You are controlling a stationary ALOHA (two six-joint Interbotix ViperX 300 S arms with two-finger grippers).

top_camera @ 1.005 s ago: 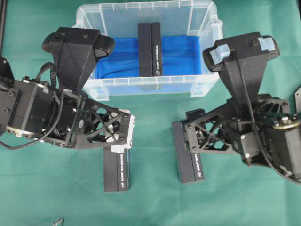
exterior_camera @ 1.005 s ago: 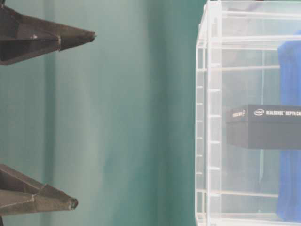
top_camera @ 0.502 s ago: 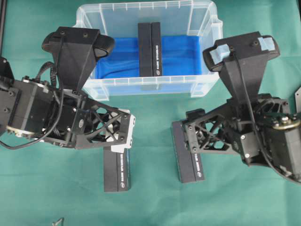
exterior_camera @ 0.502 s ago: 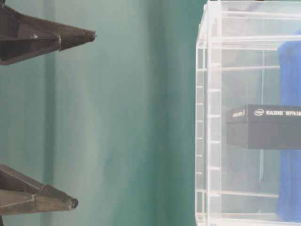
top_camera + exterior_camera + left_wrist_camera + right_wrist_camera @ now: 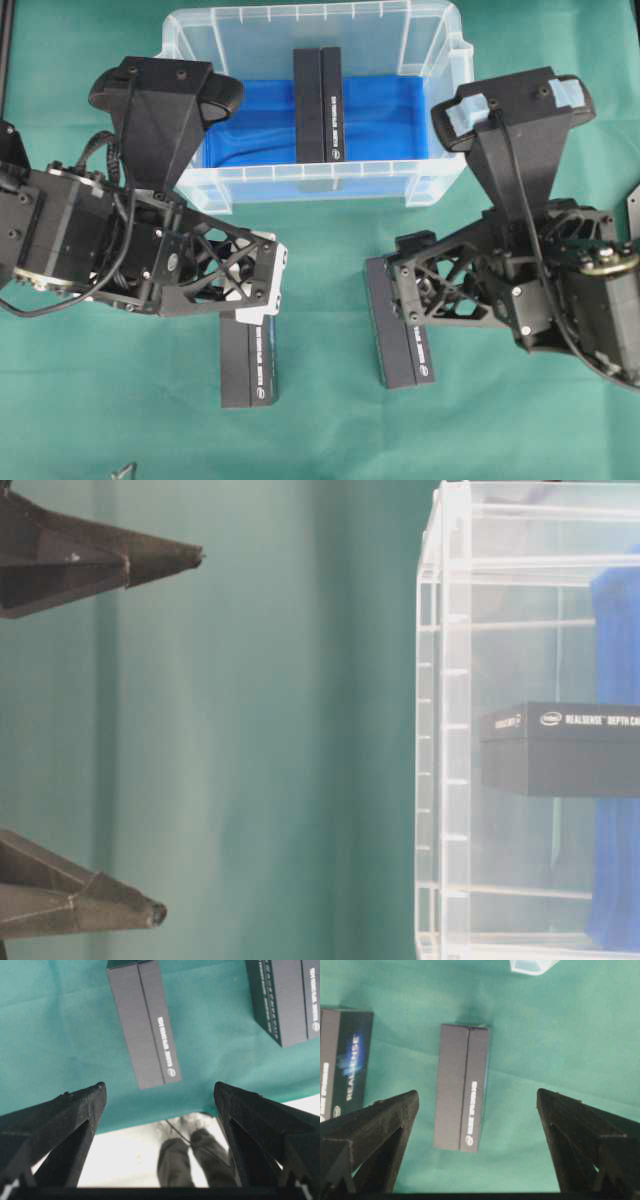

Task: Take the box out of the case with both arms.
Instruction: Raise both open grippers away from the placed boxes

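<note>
Case (image 5: 440, 55) of clear plastic at top centre on green cloth (image 5: 320, 430), holding one dark box (image 5: 320, 105) upright on its blue liner (image 5: 385, 115). Left gripper (image 5: 160, 1100) and right gripper (image 5: 477, 1102) both spread wide, grasping nothing, each poised above a separate box on the cloth: left-hand box (image 5: 248, 365), right-hand box (image 5: 400, 335).

Clear case (image 5: 440, 730) at right w/ black box (image 5: 565, 748) inside, blue liner (image 5: 615, 760) behind; two dark fingertips (image 5: 150, 555) at left.
</note>
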